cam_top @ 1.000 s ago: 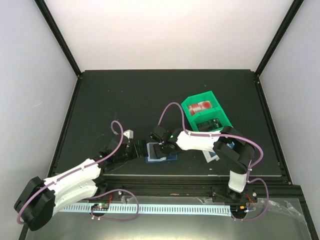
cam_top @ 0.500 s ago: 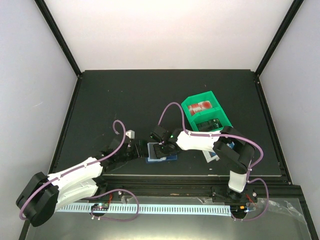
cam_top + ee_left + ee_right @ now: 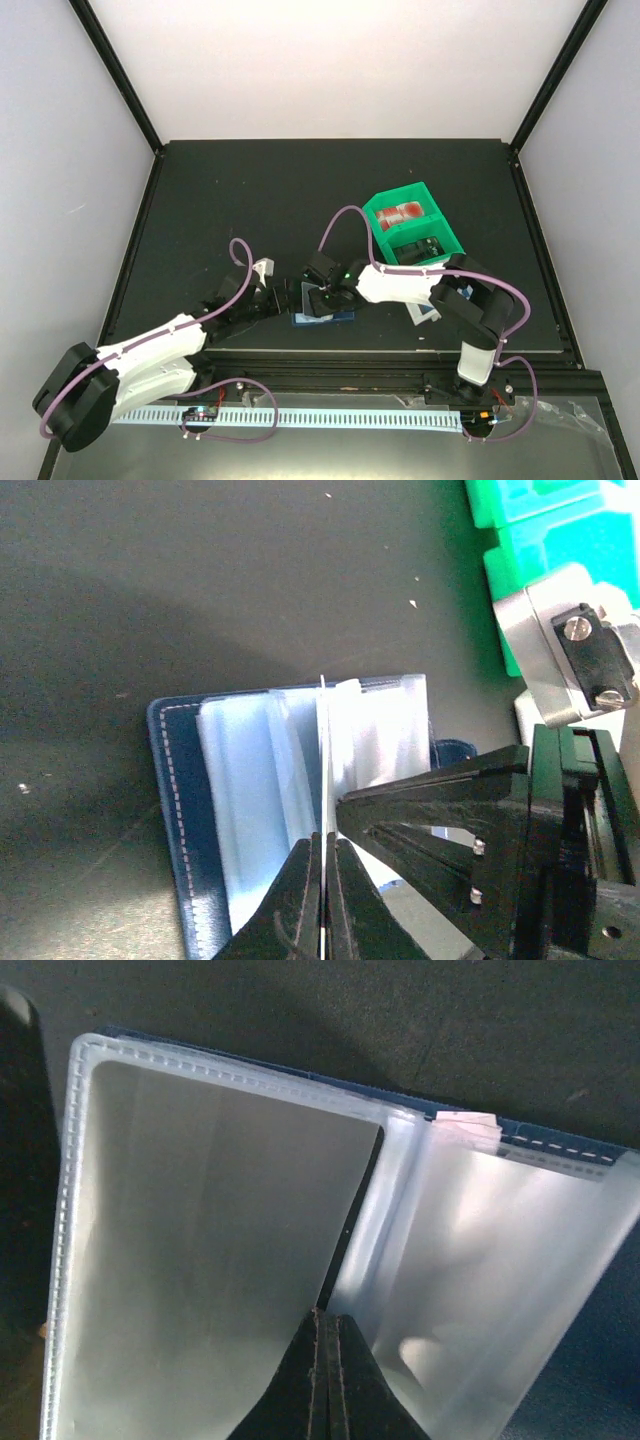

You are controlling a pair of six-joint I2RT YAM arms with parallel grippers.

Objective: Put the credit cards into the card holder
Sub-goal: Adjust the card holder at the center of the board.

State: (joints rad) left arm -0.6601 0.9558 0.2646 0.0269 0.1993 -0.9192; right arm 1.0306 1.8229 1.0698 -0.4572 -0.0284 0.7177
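Clear plastic sleeves fill both wrist views, and no card shows through them. Much of the card holder (image 3: 322, 312) lies under the two end effectors in the top view. A pale blue-and-white item (image 3: 424, 314) under the right forearm is too covered to identify. The green bin (image 3: 373, 225) sits on the counter (image 3: 250, 200) beyond the right arm; its far compartment holds what look like red-and-white credit cards (image 3: 405, 212), blurred.

The holder lies open near the counter's front edge, navy cover (image 3: 185, 810) down. The left arm stretches low from the left, and its end effector (image 3: 323, 880) is clenched on a thin upright sleeve leaf. The right arm folds back leftward; its end effector (image 3: 325, 1345) is clenched empty, its tip at the fold between two sleeves.
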